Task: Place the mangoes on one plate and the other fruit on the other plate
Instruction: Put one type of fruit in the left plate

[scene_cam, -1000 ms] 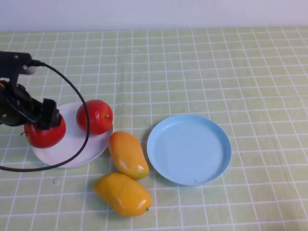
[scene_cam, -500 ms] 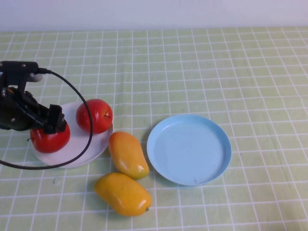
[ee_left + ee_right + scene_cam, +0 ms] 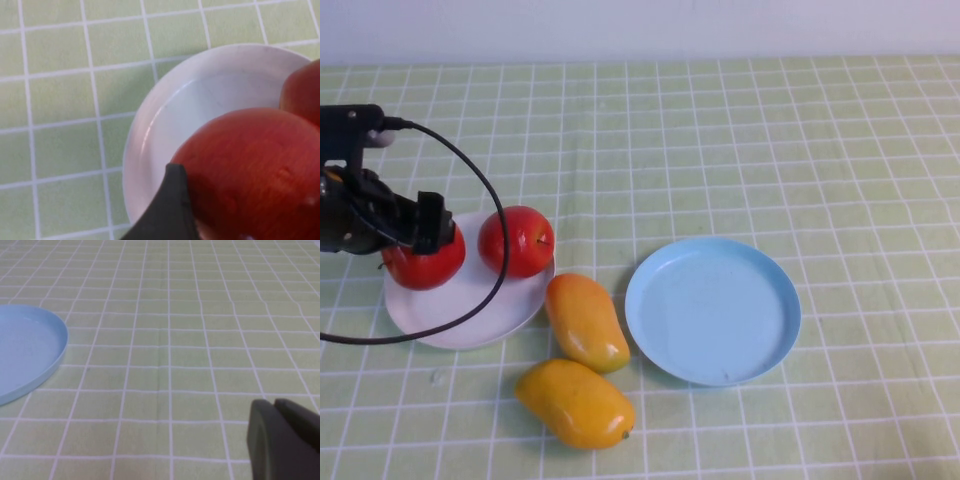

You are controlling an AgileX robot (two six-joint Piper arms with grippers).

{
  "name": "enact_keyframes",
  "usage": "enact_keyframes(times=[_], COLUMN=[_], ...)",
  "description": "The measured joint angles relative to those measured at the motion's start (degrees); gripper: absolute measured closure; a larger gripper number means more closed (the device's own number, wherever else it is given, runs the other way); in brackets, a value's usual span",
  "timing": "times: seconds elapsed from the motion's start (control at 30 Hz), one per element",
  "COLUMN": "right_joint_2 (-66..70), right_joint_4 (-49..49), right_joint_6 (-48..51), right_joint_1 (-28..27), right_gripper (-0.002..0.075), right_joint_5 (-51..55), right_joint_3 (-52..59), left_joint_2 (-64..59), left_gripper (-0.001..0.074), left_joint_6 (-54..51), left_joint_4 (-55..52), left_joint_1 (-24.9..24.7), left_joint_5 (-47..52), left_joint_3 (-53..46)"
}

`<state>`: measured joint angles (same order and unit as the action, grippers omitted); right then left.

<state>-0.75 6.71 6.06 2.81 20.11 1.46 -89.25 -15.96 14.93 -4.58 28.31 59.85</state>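
The left gripper [image 3: 420, 243] is hovering over the white plate [image 3: 470, 320] at the desk's left, its fingers [image 3: 167, 210] spread wide around one red apple [image 3: 423, 268] that is held up above the plate. A second apple [image 3: 517, 241] is resting on the same plate. Two mangoes [image 3: 586, 321] are lying on the green checked desk [image 3: 770, 140], between the white plate and the empty light blue plate [image 3: 712, 310]. The right gripper [image 3: 285, 440] is parked low over bare desk beyond the blue plate, fingers clenched on nothing.
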Motion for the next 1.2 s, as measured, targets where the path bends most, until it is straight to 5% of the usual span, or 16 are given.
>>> enact_keyframes(times=[0.53, 0.77, 0.97, 1.2], right_joint_2=[0.0, 0.0, 0.0, 0.0], right_joint_4=[1.9, 2.4, 2.4, 2.4], right_joint_6=[0.0, 0.0, 0.0, 0.0], right_joint_1=[0.0, 0.0, 0.0, 0.0], right_gripper=[0.0741, 0.0741, 0.0741, 0.0741], right_joint_5=[0.0, 0.0, 0.0, 0.0], right_joint_3=[0.0, 0.0, 0.0, 0.0], left_joint_2=[-2.3, -2.6, -2.2, -2.5], left_gripper=[0.0136, 0.0136, 0.0136, 0.0136], left_joint_6=[-3.0, 10.3, 11.8, 7.7], left_joint_4=[-7.6, -5.7, -5.6, -5.7], left_joint_1=[-1.1, -1.4, -1.5, -1.7], left_joint_5=[-15.5, 0.0, 2.7, -11.9], left_joint_3=[-4.2, -4.1, -3.5, -3.9])
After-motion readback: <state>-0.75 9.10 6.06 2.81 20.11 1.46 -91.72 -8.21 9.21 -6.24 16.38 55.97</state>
